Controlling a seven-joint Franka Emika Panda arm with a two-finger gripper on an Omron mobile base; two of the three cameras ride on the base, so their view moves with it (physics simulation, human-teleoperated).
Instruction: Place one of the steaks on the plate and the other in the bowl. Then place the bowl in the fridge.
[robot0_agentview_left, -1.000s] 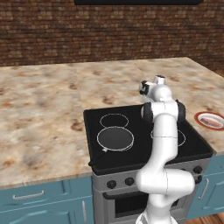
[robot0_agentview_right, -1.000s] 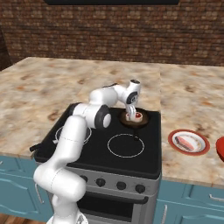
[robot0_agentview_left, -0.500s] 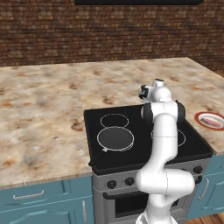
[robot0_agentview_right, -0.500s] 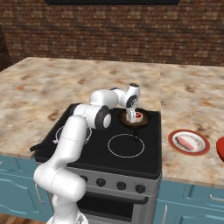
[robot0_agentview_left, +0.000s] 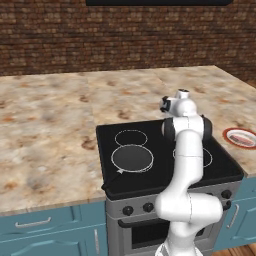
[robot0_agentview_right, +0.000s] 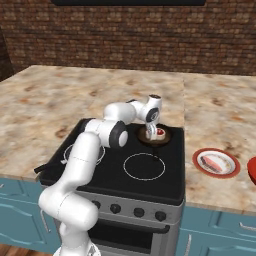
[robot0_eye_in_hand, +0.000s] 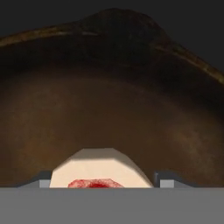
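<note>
- The white arm's two-finger claw is reaching down into a dark, round, shallow pan sitting on the rear right burner of the glossy black stovetop.
- A flat slab of pink-red raw steak with a pale whitish edge is lying in that pan, right at the claw; in the hand view the steak is sitting between the two grey fingertips, with the pan's brown, curved inner wall rising behind it.
- The claw's jaws are standing on either side of the meat; whether they are already pressing on it I cannot tell.
- A second streaked pink steak is lying on a flat round plate with a whitish centre and a red rim, resting on the mottled beige stone worktop just right of the stove.
- A glossy red curved edge is showing at the right border, near the plate.
</note>
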